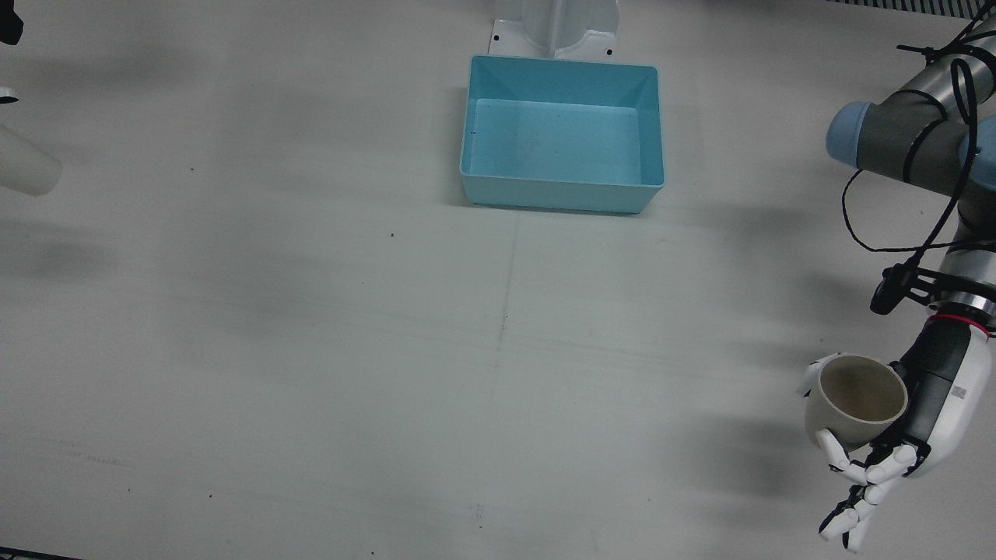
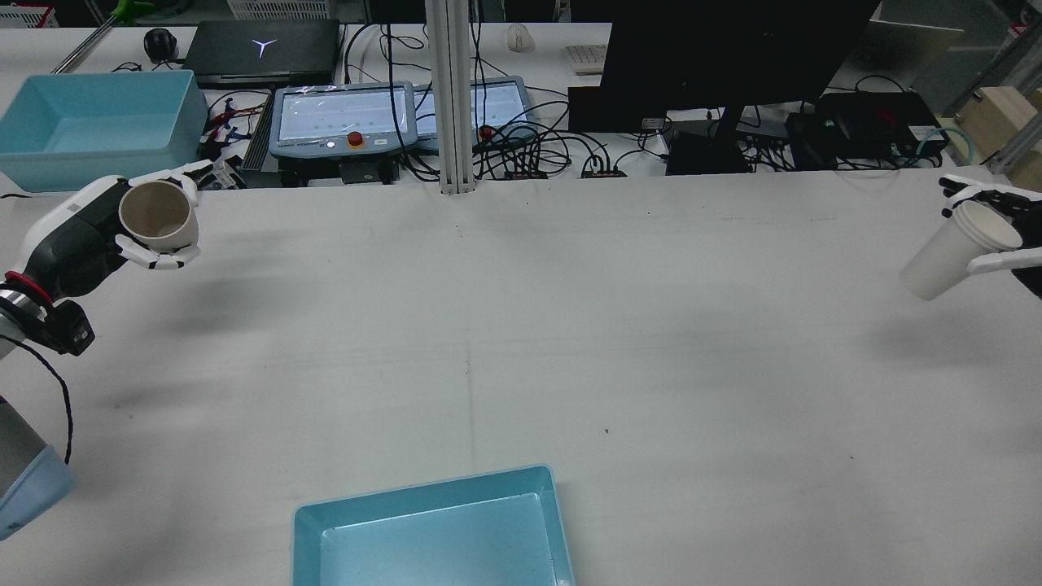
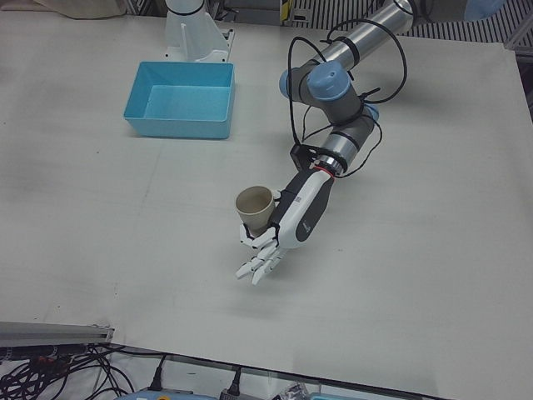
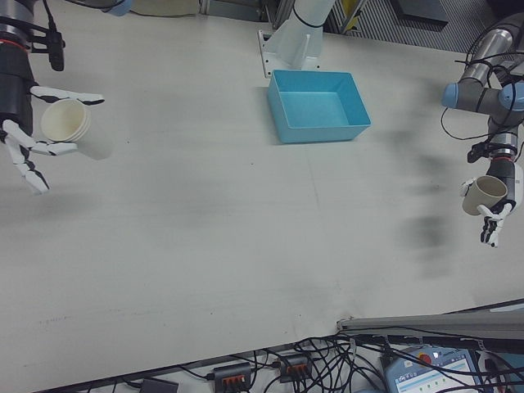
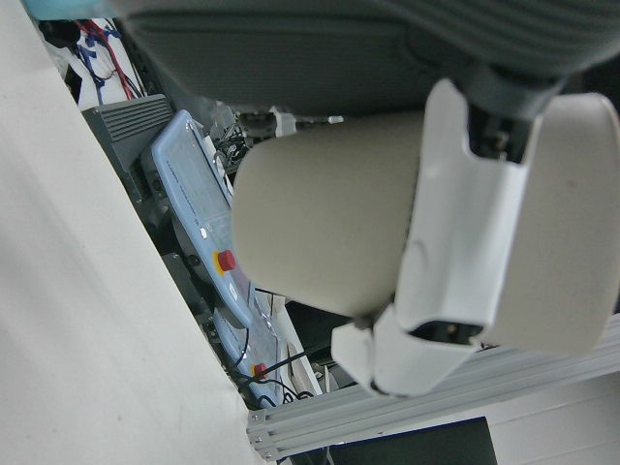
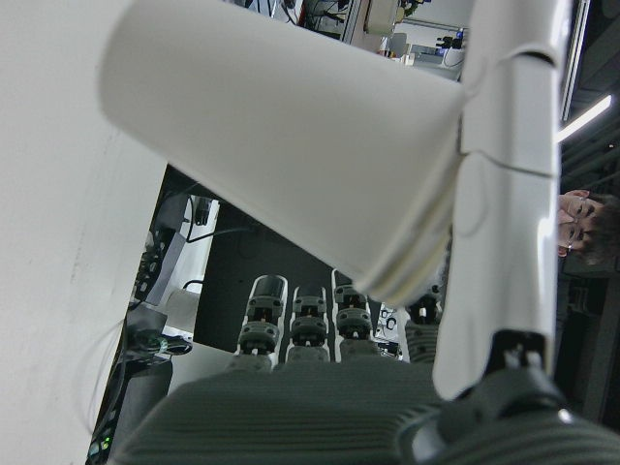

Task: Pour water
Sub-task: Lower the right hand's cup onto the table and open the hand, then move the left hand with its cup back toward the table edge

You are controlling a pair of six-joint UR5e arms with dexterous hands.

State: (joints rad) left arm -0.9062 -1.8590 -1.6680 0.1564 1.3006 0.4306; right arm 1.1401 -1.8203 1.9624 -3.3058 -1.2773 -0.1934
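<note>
Left hand (image 1: pixel 895 443) grips one beige cup (image 1: pixel 856 400) above the table; right hand (image 2: pixel 1005 236), half cut off, grips one tilted white paper cup (image 2: pixel 956 248). One blue bin (image 1: pixel 562 132) sits between, farther back.

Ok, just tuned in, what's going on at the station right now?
Each arm is holding a cup in the air, far apart at opposite ends of the table. The left hand grips a beige mug, mouth up. The right hand holds a tilted white paper cup. The blue bin sits between them, near the pedestals. Nothing is being poured yet.
</note>
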